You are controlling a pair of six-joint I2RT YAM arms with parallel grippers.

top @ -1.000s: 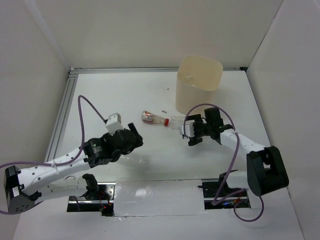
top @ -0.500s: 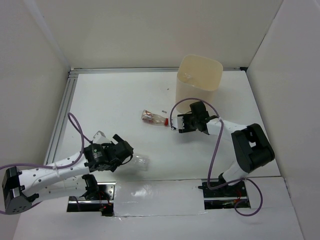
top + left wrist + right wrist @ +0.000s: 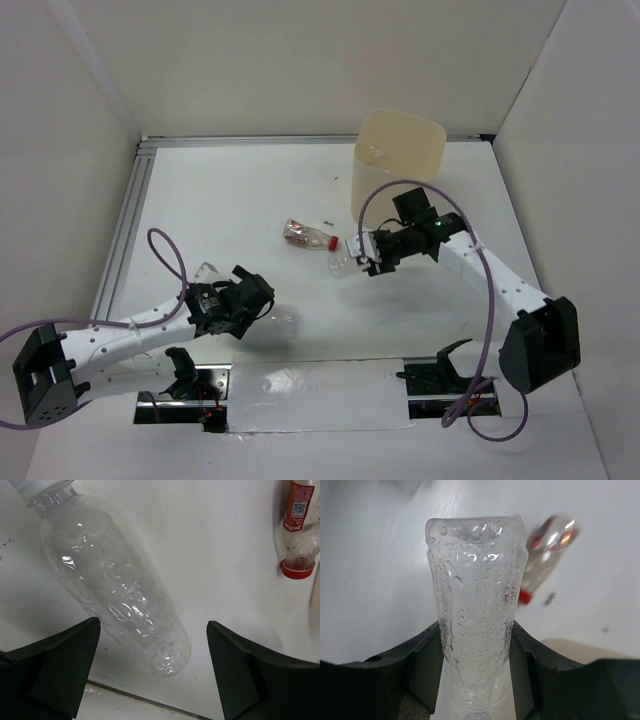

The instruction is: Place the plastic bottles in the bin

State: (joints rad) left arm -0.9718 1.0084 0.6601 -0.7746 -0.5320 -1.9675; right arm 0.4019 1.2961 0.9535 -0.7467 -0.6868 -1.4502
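From my remote seat I am clamping one clear plastic bottle [image 3: 476, 605] in the right gripper [image 3: 368, 256], its fingers closed on the crinkled sides, just in front of the cream bin [image 3: 382, 190] and apparently below its rim. The bottle's long axis is running in line with the fingers. The blunt end that is showing looks like the base and is pointing out past the fingertips, away from the bin; the cap is hidden toward the palm. To do this step well, I am judging that the wrist needs to rise above the rim and swing round. That would put the free end over the opening and tipped downward, and the fingers should part only once the whole bottle is over the mouth, because a thin, springy bottle could bounce off the wall. The left gripper [image 3: 152, 625] is standing open over the tabletop [image 3: 230, 200], its fingers astride the base of a second clear bottle [image 3: 112, 587] without touching it. That bottle is lying on its side, slanting, with its neck pointing away from the gripper. A red-capped bottle [image 3: 308, 236] is lying on its side between the two arms, its cap toward the bin.
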